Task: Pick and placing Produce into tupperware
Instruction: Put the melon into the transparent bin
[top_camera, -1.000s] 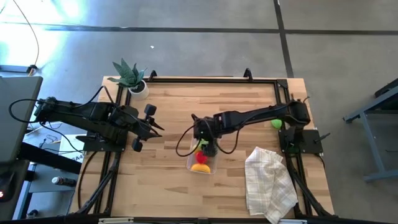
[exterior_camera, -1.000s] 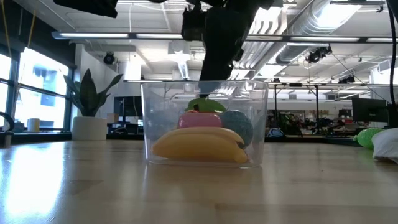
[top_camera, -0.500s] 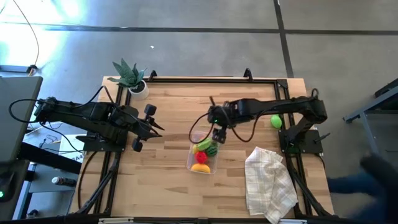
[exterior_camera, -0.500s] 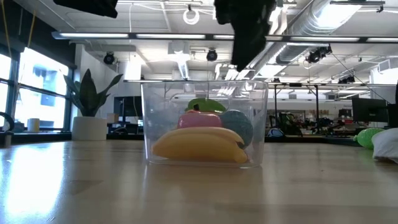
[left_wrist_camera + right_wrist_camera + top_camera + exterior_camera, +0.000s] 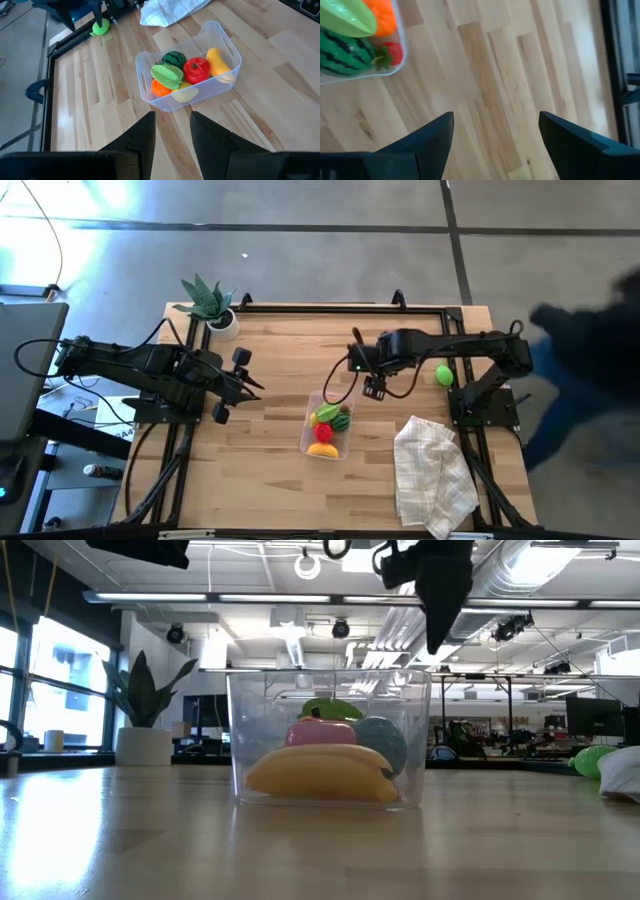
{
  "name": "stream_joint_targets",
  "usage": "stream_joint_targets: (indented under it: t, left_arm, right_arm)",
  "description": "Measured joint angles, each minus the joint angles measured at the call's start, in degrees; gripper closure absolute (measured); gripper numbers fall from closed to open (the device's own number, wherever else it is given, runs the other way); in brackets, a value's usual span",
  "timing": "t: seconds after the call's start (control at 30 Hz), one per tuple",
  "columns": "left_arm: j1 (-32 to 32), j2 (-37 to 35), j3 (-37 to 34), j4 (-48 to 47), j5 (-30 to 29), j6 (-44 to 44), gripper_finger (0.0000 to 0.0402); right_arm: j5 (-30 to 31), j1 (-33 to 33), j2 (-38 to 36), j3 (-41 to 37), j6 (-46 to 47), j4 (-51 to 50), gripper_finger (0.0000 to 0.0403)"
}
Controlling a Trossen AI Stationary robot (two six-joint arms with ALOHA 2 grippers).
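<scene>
The clear tupperware tub (image 5: 328, 425) stands near the table's middle and holds the produce: a banana (image 5: 220, 62), a red piece (image 5: 196, 69), a striped watermelon (image 5: 173, 58), a light green piece (image 5: 167, 75), an orange (image 5: 160, 89) and a lemon (image 5: 182, 93). One more green piece (image 5: 444, 375) lies on the table by the right arm's base. My right gripper (image 5: 377, 387) hangs open and empty above the table, to the far right of the tub. My left gripper (image 5: 245, 385) waits open to the left of the tub, pointing at it.
A white checked cloth (image 5: 432, 470) lies crumpled at the table's near right. A spiky potted plant (image 5: 210, 302) stands at the far left corner. A person shows as a dark blur (image 5: 585, 350) beyond the table's right edge. Bare wood lies between the tub and the left gripper.
My right gripper has risen out of the tub and drawn back toward the table's right and far side, empty. The green piece and the watermelon, earlier covered by it, now show in the tub. A person has come in at the right edge.
</scene>
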Motion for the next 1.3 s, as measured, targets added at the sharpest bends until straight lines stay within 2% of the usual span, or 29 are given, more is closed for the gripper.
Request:
stream_joint_targets:
  t: [0.43, 0.97, 1.3]
  left_arm:
    - [0.00, 0.00, 0.00, 0.00, 0.00, -0.01, 0.0291]
    - [-0.02, 0.02, 0.00, 0.00, 0.00, -0.02, 0.0291]
    - [-0.01, 0.02, -0.01, 0.00, -0.01, -0.01, 0.0291]
  right_arm:
    - [2.99, -4.57, -1.06, 0.00, -1.49, -0.74, 0.0119]
    - [5.77, -6.75, -1.39, 0.00, 26.59, -2.73, 0.0119]
    - [5.62, -6.75, -1.69, 0.00, 32.83, -11.12, 0.0119]
